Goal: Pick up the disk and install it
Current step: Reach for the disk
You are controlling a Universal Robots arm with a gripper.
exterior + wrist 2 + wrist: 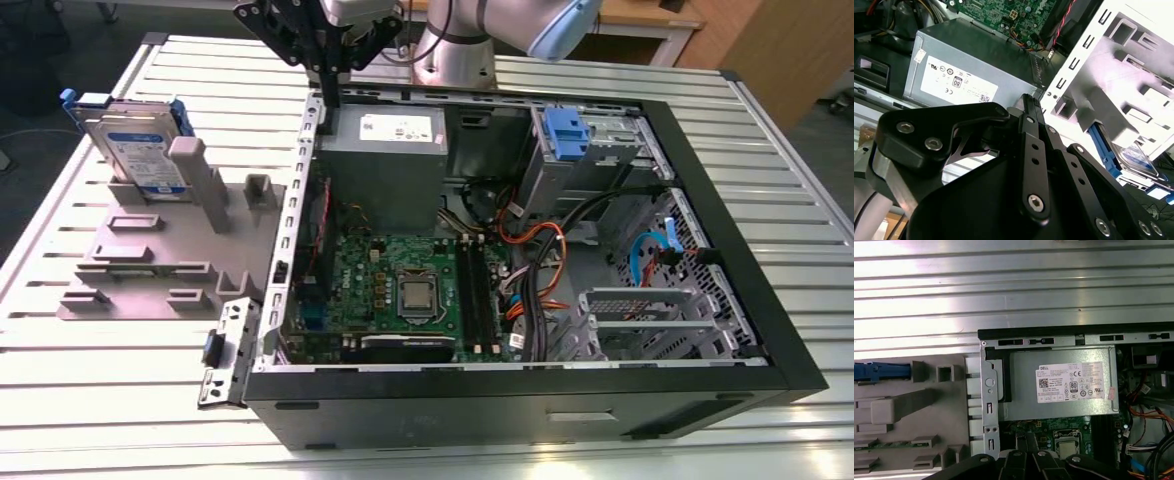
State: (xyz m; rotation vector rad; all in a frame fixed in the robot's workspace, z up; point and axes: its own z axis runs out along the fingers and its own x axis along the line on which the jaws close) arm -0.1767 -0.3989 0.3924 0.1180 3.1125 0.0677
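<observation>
A ribbed metal worktop [120, 400] carried an open computer case [467, 398] across the centre and right of the exterior view, while a grey holder plate [140, 265] with upright posts lay flat at centre left, just beside the case's side wall.

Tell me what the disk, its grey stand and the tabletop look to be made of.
Flat rectangular silver hard disk: bare metal casing, going by its dull silver sheen, with a paper-like white-and-blue label. Its blue rail frame looks like moulded plastic. Matte grey slotted stand: probably plastic; uniform, no shine. Ribbed silver tabletop: likely extruded aluminium, with bright glare streaks.
</observation>
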